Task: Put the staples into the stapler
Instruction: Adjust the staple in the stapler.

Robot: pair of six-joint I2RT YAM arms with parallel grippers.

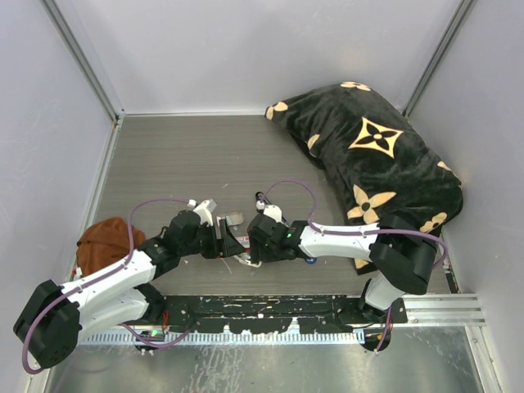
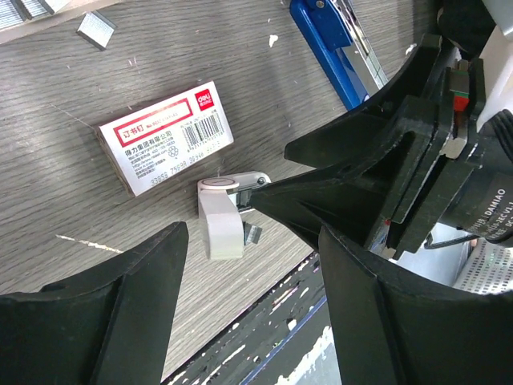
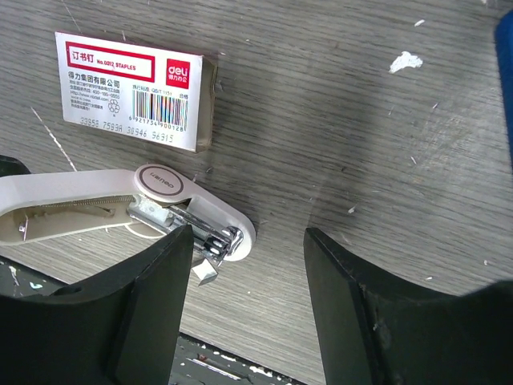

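Observation:
The blue stapler (image 2: pixel 327 46) lies at the top of the left wrist view; only a blue sliver (image 3: pixel 505 48) shows in the right wrist view. A silvery block of staples (image 2: pixel 96 29) lies on the table at far left, beyond the red-and-white box (image 2: pixel 164 136). A small white oblong piece (image 3: pixel 172 196), hinged open with a metal channel inside, lies just ahead of both grippers. My left gripper (image 2: pixel 252 321) is open and empty. My right gripper (image 3: pixel 248 313) is open, its left finger (image 3: pixel 140 313) close beside the white piece's metal end. A tiny grey staple chip (image 3: pixel 204 271) lies there.
The two grippers (image 1: pixel 225 241) (image 1: pixel 255 237) face each other near the table's front edge. A black patterned cushion (image 1: pixel 368 155) fills the back right. A brown cloth (image 1: pixel 106 241) sits at left. A black rail (image 1: pixel 270 307) runs along the near edge.

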